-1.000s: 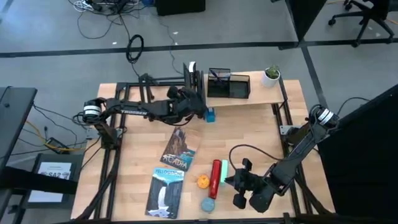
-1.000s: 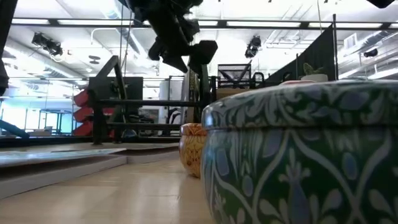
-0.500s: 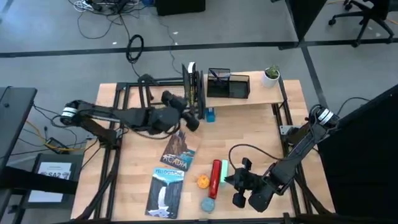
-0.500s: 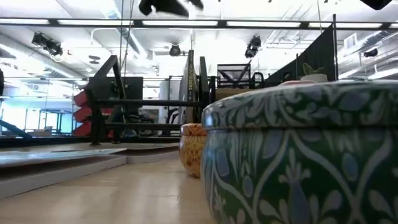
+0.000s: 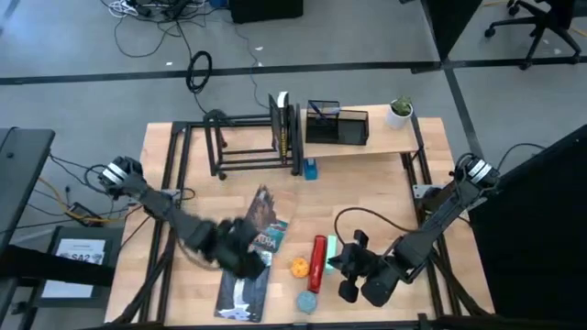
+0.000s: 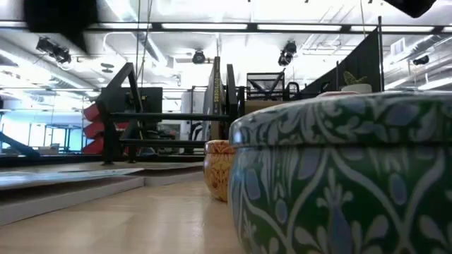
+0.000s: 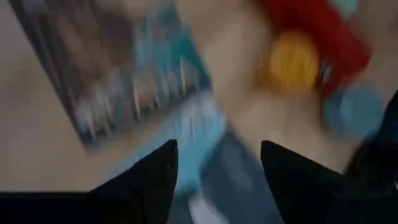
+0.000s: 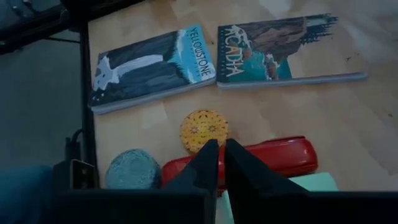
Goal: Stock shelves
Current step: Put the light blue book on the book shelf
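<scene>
My left gripper (image 5: 244, 260) hovers open over two flat-lying books, Acadia (image 5: 267, 221) and Yellowstone (image 5: 240, 286); its wrist view (image 7: 217, 180) shows them blurred below the fingers. My right gripper (image 5: 347, 268) is shut and empty at the near right, above a red case (image 8: 261, 157) and a yellow round tin (image 8: 204, 130). A book (image 5: 282, 128) stands upright in the black rack (image 5: 240, 147). The wooden plank shelf (image 5: 385, 143) stands at the far right.
A black mesh organizer (image 5: 337, 125) and a potted plant (image 5: 399, 112) sit on the plank. A small blue thing (image 5: 310, 170) lies below the rack. A blue-green round tin (image 5: 307, 301) and a green block (image 5: 331, 255) lie near the red case.
My left gripper has pulled away from the black rack and swung quickly toward the table's near edge, ending over the two flat books. The upright book has stayed in the rack.
</scene>
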Robot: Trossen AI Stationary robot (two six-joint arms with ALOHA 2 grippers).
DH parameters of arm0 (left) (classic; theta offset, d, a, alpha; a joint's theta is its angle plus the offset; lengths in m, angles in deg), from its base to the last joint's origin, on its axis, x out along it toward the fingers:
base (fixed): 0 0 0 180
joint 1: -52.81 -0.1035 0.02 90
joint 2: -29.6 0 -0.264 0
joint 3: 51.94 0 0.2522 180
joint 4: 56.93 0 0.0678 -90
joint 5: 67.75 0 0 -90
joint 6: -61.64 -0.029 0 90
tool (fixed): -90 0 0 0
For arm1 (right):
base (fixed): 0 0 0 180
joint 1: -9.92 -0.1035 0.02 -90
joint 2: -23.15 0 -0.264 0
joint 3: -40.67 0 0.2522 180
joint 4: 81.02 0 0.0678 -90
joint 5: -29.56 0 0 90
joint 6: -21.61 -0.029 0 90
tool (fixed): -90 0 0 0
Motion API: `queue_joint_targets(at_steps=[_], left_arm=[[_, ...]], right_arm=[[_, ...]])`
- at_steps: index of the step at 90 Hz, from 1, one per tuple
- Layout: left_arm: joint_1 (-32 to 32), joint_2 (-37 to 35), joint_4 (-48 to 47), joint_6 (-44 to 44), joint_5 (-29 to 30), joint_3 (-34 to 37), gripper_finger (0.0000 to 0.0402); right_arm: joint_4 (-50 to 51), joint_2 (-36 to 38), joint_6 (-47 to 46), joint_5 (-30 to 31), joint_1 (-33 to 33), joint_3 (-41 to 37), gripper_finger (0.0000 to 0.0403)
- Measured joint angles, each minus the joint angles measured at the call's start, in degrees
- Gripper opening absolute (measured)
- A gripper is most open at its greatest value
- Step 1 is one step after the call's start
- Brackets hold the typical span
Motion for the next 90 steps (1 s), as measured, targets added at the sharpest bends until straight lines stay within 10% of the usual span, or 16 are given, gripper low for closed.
queue_joint_targets(at_steps=[43, 73, 90], left_arm=[[18.3, 4.7, -10.4, 42.4, -5.5, 4.6, 0.0209], [19.1, 4.5, 26.7, 47.0, 1.4, 22.3, 0.0209], [17.8, 4.5, 31.6, 47.6, 8.9, 25.3, 0.0209]], right_arm=[[-25.1, -14.8, 23.3, -33.6, 18.0, 6.1, 0.0], [-14.9, -28.4, 26.0, -42.5, 23.3, 17.0, 0.0], [-12.0, -32.5, 25.0, -41.7, 24.6, 17.9, 0.0]])
